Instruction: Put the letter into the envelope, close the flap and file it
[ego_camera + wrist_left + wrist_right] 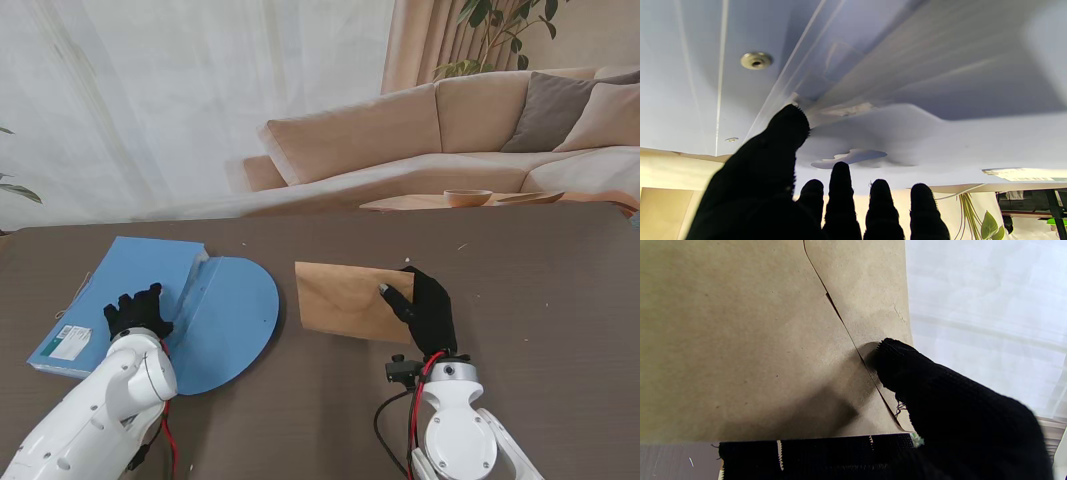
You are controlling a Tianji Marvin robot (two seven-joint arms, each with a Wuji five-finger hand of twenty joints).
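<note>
I see my right hand [940,426] in its black glove gripping the brown envelope [740,340], thumb pressed on the paper just beside the flap seam [846,330], fingers under the near edge.

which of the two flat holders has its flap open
The blue file folder on my left: its round flap lies folded out on the table. The brown envelope has its flap down.

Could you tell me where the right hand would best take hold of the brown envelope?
Probably at its right short edge, coming from the right: the envelope is held up off the table, and the right hand already pinches that edge, thumb on the closed flap and fingers beneath.
</note>
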